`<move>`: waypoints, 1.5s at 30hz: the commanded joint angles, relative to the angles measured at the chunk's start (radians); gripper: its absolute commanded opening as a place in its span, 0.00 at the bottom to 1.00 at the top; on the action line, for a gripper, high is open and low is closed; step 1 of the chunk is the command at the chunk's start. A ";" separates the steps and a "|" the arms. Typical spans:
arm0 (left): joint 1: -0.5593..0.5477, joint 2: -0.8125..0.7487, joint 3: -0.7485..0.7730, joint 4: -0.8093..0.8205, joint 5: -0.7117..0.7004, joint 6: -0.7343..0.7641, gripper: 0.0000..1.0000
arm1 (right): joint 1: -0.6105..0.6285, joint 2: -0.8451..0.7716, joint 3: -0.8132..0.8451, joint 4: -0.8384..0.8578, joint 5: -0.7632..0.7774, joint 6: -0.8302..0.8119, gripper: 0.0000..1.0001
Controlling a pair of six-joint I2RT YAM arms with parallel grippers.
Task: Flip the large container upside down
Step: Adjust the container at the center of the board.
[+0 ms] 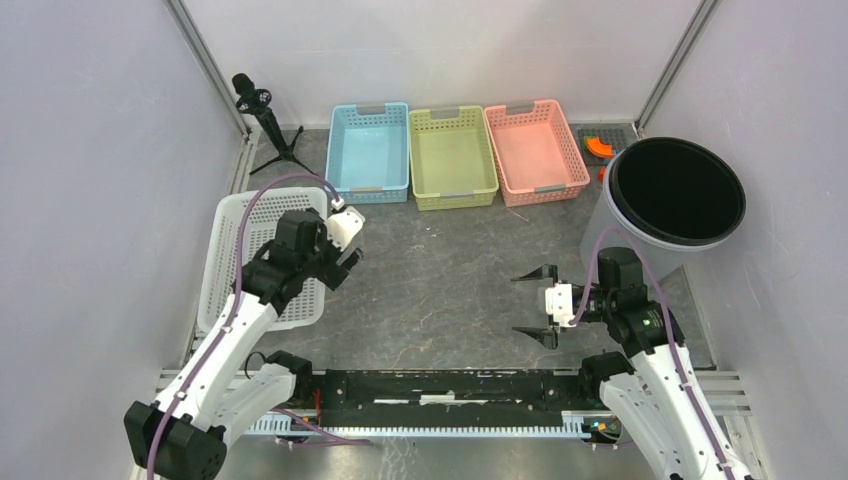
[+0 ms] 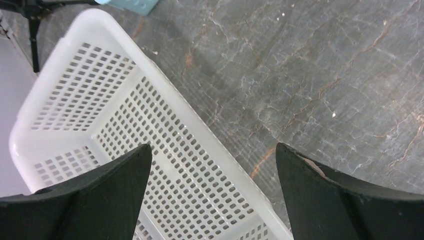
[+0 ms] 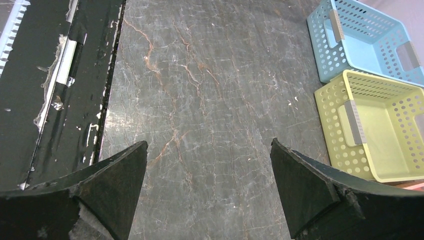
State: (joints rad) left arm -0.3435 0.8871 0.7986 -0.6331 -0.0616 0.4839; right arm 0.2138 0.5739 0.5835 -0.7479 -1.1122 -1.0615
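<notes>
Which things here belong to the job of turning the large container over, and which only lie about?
Job: white basket, left tool above its rim.
Lying about: blue basket, green basket, pink basket, round bin, tripod, right tool.

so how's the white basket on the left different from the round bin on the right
The white basket is rectangular with perforated walls; the round bin is cylindrical, with solid grey walls and a black inside. The basket is shallow, the bin tall. The basket lies at the table's left side, the bin at the far right. Both stand open side up.
</notes>
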 commanded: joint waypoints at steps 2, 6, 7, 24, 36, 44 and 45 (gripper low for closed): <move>0.001 -0.051 -0.069 0.050 -0.006 -0.052 1.00 | -0.003 -0.008 -0.005 0.038 0.005 0.011 0.98; 0.006 -0.068 -0.114 0.082 -0.002 -0.071 1.00 | -0.002 -0.008 -0.004 0.037 0.005 0.012 0.98; 0.012 -0.067 -0.125 0.091 -0.001 -0.076 1.00 | -0.003 -0.008 -0.005 0.038 0.005 0.013 0.98; 0.050 0.011 -0.159 0.133 -0.091 -0.092 0.97 | -0.002 -0.001 -0.010 0.058 0.013 0.032 0.98; 0.051 0.062 -0.154 0.127 -0.098 -0.096 0.83 | -0.003 -0.009 -0.011 0.059 0.013 0.031 0.98; 0.051 0.084 -0.147 0.112 -0.099 -0.097 0.76 | -0.003 -0.014 -0.014 0.058 0.013 0.031 0.98; 0.051 0.088 -0.146 0.109 -0.101 -0.096 0.74 | -0.004 -0.015 -0.014 0.059 0.011 0.032 0.98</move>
State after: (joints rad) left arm -0.2977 0.9630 0.6476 -0.5426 -0.1555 0.4236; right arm 0.2138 0.5701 0.5735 -0.7120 -1.0973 -1.0405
